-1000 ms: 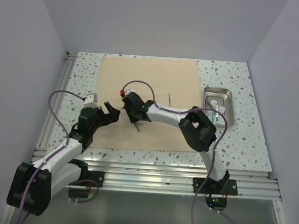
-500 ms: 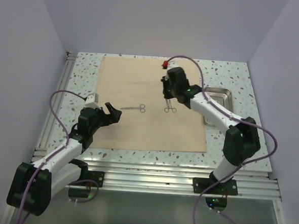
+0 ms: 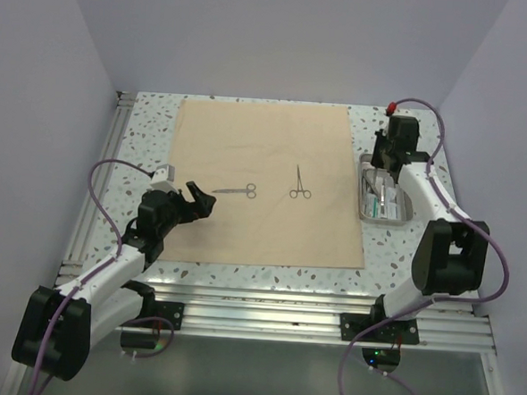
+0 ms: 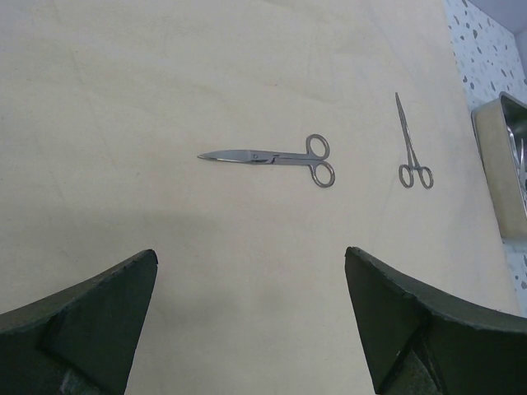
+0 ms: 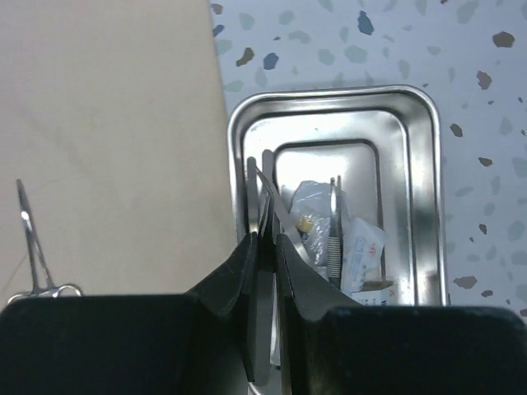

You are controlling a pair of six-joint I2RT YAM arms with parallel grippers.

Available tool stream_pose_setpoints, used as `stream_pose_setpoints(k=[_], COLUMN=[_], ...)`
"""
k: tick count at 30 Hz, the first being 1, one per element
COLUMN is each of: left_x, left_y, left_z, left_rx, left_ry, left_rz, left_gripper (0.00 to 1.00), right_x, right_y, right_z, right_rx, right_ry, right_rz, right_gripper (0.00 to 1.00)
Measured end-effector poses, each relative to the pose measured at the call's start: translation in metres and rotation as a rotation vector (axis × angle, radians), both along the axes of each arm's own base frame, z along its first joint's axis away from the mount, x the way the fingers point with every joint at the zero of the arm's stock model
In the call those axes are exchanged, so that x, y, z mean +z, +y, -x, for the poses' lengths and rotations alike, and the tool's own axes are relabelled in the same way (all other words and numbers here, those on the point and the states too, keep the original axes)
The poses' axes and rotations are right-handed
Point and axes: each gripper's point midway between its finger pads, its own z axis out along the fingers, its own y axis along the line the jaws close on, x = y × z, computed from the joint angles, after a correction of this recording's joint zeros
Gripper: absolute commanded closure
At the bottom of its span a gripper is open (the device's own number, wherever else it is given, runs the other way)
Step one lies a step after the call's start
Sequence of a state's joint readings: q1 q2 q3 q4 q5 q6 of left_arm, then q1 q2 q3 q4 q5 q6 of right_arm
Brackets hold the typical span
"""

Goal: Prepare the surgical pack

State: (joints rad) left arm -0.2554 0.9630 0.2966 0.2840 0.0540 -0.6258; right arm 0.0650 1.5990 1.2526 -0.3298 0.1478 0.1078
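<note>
I keep the left gripper (image 4: 251,253) spread wide above the tan cloth sheet (image 4: 148,74). The scissors (image 4: 272,156) lie flat just ahead of it, and the forceps (image 4: 409,140) lie farther ahead to its right. My right gripper (image 5: 266,239) stands narrow, pinching a thin steel instrument (image 5: 265,202) over the steel tray (image 5: 424,164). Clear packets (image 5: 362,247) lie just right of its fingertips.

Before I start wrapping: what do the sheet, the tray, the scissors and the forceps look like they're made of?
Sheet: tan cloth, apparently; matte, with faint creases, weave too fine to tell.
Tray: probably steel, polished; its walls show bright reflections.
Scissors and forceps: bright silvery metal, likely stainless steel, with glints along the shanks.
</note>
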Motion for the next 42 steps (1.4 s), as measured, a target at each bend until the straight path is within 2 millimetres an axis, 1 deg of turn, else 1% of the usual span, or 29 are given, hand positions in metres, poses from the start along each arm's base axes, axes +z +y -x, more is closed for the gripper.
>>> stream_pose_setpoints(k=[3, 5, 8, 11, 12, 14, 15, 18, 19, 20, 24, 26, 27, 29, 31, 33, 36, 38, 39, 40, 42], left_x=[0.000, 0.001, 0.001, 0.002, 0.002, 0.002, 0.001, 0.000, 0.000, 0.000, 0.001, 0.002, 0.002, 0.001, 0.000, -0.001, -0.001, -0.001, -0.003, -0.005, -0.012], left_y=[-0.001, -0.002, -0.003, -0.003, -0.004, -0.004, -0.004, -0.004, -0.004, -0.004, -0.004, -0.005, -0.005, -0.006, -0.007, -0.008, -0.010, -0.011, -0.013, -0.014, -0.017], left_z=[0.000, 0.000, 0.000, 0.000, 0.000, 0.000, 0.000, 0.000, 0.000, 0.000, -0.001, -0.001, -0.002, -0.001, -0.001, -0.001, -0.001, -0.001, 0.000, 0.000, 0.001], left_rx=[-0.006, -0.010, -0.016, -0.017, -0.018, -0.018, -0.019, -0.020, -0.020, -0.020, -0.021, -0.022, -0.024, -0.028, -0.035, -0.042, -0.050, -0.061, -0.069, -0.076, -0.096], left_ry=[-0.001, -0.004, -0.005, -0.008, -0.008, -0.007, -0.006, -0.003, -0.003, -0.003, -0.010, -0.016, -0.019, -0.019, -0.016, -0.013, -0.016, -0.017, -0.013, -0.008, 0.014], left_rz=[0.003, 0.005, 0.008, 0.009, 0.009, 0.009, 0.009, 0.009, 0.009, 0.009, 0.010, 0.012, 0.014, 0.015, 0.017, 0.018, 0.021, 0.019, 0.020, 0.020, 0.016], left_gripper=[0.00, 0.00, 0.00, 0.00, 0.00, 0.00, 0.00, 0.00, 0.00, 0.00, 0.00, 0.00, 0.00, 0.00, 0.00, 0.00, 0.00, 0.00, 0.00, 0.00, 0.00], right_x=[-0.013, -0.027, -0.052, -0.078, -0.085, -0.095, -0.098, -0.097, -0.096, -0.096, -0.093, -0.088, -0.082, -0.068, -0.051, -0.037, -0.027, -0.026, -0.027, -0.028, -0.035], right_y=[-0.027, -0.038, -0.039, -0.038, -0.039, -0.042, -0.045, -0.049, -0.051, -0.051, -0.051, -0.048, -0.045, -0.036, -0.016, 0.019, 0.078, 0.117, 0.136, 0.151, 0.175], right_z=[-0.002, -0.003, -0.003, -0.001, 0.001, 0.005, 0.007, 0.008, 0.007, 0.006, 0.006, 0.006, 0.006, 0.006, 0.004, 0.002, 0.001, 0.003, 0.003, 0.003, 0.001], right_rx=[-0.067, -0.097, -0.108, -0.112, -0.115, -0.129, -0.140, -0.158, -0.162, -0.167, -0.169, -0.163, -0.155, -0.129, -0.082, 0.003, 0.135, 0.222, 0.261, 0.289, 0.327], right_ry=[0.024, 0.056, 0.113, 0.178, 0.198, 0.231, 0.240, 0.243, 0.240, 0.237, 0.232, 0.223, 0.208, 0.175, 0.130, 0.096, 0.076, 0.083, 0.089, 0.099, 0.123], right_rz=[0.012, 0.022, 0.032, 0.034, 0.034, 0.037, 0.040, 0.041, 0.042, 0.040, 0.035, 0.025, 0.015, -0.009, -0.026, -0.048, -0.068, -0.082, -0.086, -0.087, -0.082], right_gripper=[0.91, 0.91, 0.90, 0.87, 0.82, 0.76, 0.71, 0.67, 0.61, 0.59, 0.57, 0.57, 0.56, 0.50, 0.47, 0.41, 0.34, 0.31, 0.28, 0.27, 0.24])
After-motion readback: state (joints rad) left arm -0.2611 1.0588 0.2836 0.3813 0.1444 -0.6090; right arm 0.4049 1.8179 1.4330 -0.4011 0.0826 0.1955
